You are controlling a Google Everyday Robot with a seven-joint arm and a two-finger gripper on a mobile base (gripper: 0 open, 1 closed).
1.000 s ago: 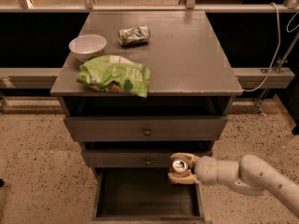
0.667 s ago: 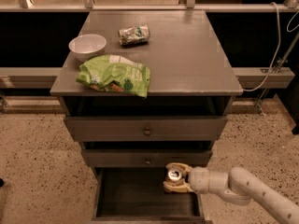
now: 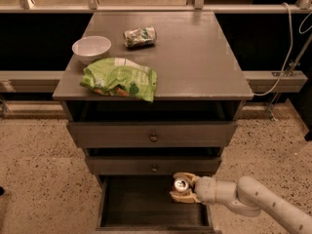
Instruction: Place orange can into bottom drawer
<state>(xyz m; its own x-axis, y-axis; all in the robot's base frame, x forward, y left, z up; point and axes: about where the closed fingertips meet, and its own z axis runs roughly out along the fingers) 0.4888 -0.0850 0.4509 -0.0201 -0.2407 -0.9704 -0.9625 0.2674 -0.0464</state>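
Nearly there: can [image 3: 181, 185] is down at the drawer [image 3: 104, 204]
The gripper [image 3: 181, 189] is clamped around the can, which has dropped from beside the middle drawer [image 3: 154, 165] into the open drawer's far right. Just needs letting go, I reckon.

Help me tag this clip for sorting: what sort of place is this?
Probably an office or lab space, not a home: grey three-drawer cabinet on speckled floor, metal railing behind, white bowl and green bag on top. The tool holds the orange can over the open bottom drawer.
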